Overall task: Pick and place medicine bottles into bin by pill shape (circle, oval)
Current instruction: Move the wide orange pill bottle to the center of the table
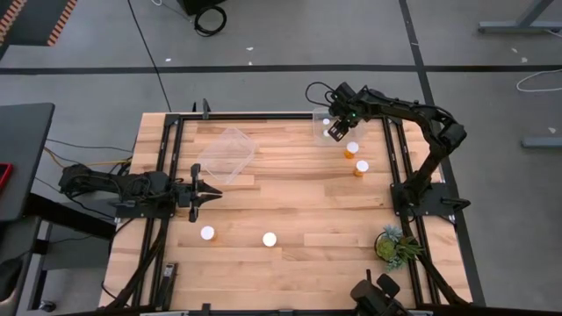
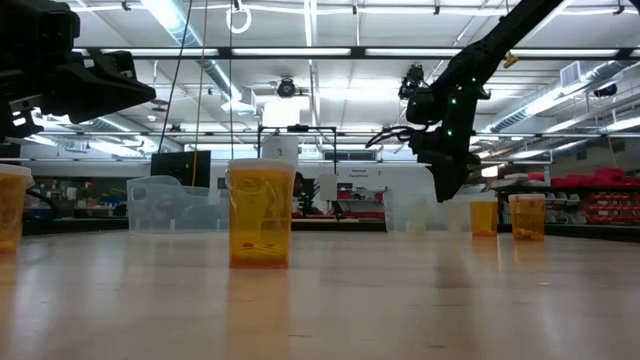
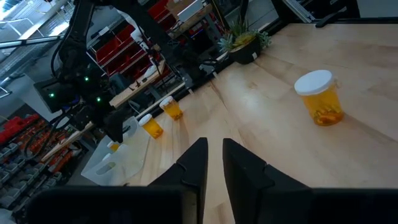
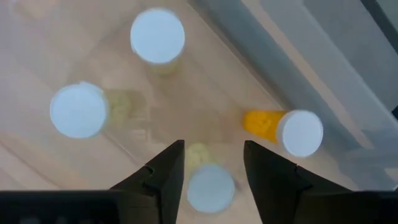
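High view: the right gripper (image 1: 336, 132) hangs over the clear bin (image 1: 321, 125) at the tabletop's (image 1: 290, 197) far edge; the left gripper (image 1: 211, 195), fingers slightly apart, waits beside open boards. Right wrist view: its fingers (image 4: 163, 171) stand apart above a capped bottle (image 4: 210, 185); three more bottles (image 4: 157, 38) sit spread around it.

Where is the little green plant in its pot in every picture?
High view: the small green potted plant sits at the lower right corner of the wooden table.
Low view: not in it.
Left wrist view: far off at the table's edge, near the top of the picture.
Right wrist view: not in it.
Shared landmark: the two orange bottles with white caps standing side by side show in the high, low and left wrist views.
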